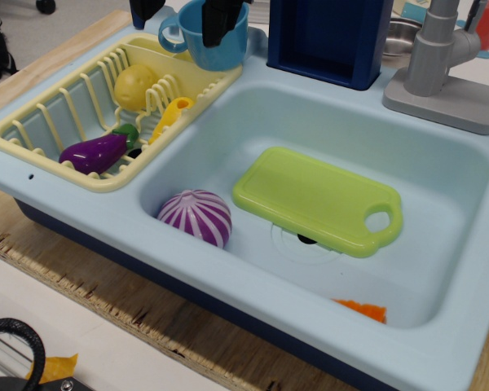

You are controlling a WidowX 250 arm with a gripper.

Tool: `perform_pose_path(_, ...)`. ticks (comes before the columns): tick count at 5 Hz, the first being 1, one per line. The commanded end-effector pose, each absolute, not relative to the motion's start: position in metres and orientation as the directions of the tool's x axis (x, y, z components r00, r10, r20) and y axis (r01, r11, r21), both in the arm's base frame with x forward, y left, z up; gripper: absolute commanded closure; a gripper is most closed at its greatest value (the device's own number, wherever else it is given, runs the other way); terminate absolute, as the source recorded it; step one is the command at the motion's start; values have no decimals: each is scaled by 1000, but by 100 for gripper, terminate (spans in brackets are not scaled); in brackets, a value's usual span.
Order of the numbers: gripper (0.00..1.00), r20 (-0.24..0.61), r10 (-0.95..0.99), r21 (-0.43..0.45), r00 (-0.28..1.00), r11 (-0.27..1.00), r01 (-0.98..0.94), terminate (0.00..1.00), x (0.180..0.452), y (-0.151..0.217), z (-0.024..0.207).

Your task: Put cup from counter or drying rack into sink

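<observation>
The medium-blue cup (197, 45) with its loop handle on the left is at the top of the view, above the far right corner of the pale yellow drying rack (41, 140). My gripper (183, 15) is mostly cut off by the top edge. One black finger (222, 20) lies across the cup's front and the other stands left of the handle. It looks open. The pale-blue sink (440, 191) lies to the right and below. The counter (228, 281) runs around the basin.
The rack holds a purple eggplant (98, 152), a yellow round fruit (134, 85) and a yellow-orange piece (169, 116). The sink holds a purple striped ball (196, 217), a lime-green cutting board (318, 199) and an orange bit (363, 309). A grey faucet (440, 65) and a dark-blue box (330, 37) stand behind.
</observation>
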State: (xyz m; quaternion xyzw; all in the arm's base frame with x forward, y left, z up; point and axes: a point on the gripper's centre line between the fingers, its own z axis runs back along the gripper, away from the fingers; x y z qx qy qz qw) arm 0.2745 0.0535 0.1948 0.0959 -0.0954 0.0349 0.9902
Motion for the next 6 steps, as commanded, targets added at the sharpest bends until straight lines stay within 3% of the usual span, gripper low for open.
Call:
perform_pose_path(1, 0, 196, 51, 183, 979, 979, -87, 0, 275, 53, 195)
perform_pose_path(3, 0, 348, -106, 240, 931, 971, 21, 0, 303, 54, 215)
perform_pose_path(4, 0, 370, -158, 244, 915, 967, 69, 0, 319, 51, 217)
perform_pose_path(6, 0, 339, -212, 185, 917, 970, 156, 0, 338, 39, 188)
